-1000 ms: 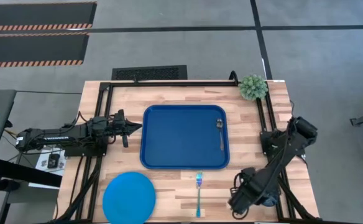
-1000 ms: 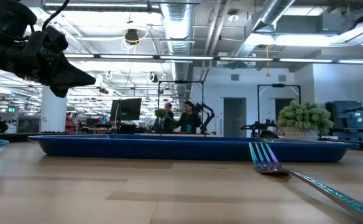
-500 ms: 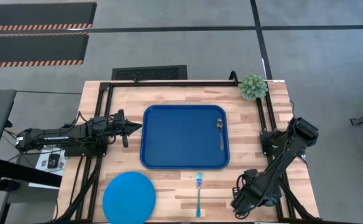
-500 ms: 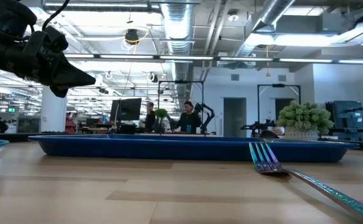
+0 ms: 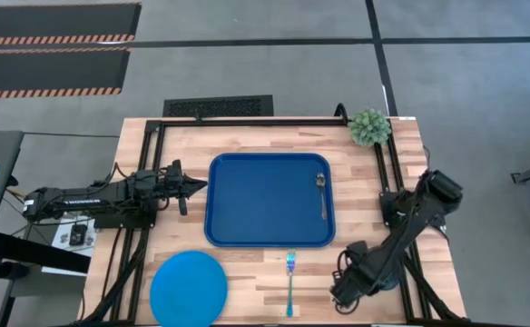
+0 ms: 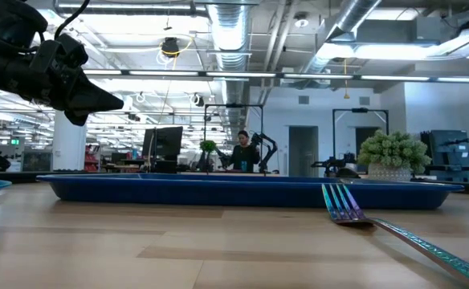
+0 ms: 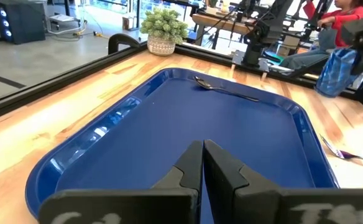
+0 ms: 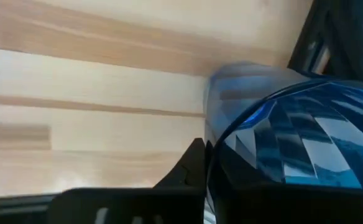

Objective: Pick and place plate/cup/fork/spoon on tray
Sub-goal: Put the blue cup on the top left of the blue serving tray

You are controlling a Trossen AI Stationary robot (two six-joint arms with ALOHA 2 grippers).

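Two grippers: the right gripper (image 5: 345, 296) is low at the table's near right corner, its fingers pinching the wall of the cup (image 8: 293, 140), a faceted translucent dark-blue piece. The left gripper (image 7: 202, 163) hovers at the tray's (image 5: 265, 200) left edge, fingers pressed together. The spoon (image 5: 322, 193) lies in the tray; the fork (image 5: 290, 282) and plate (image 5: 189, 289) lie on the wood.

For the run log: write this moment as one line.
right gripper: shut on cup, near table edge | left gripper: shut, beside tray | spoon: on tray | fork, plate: on table
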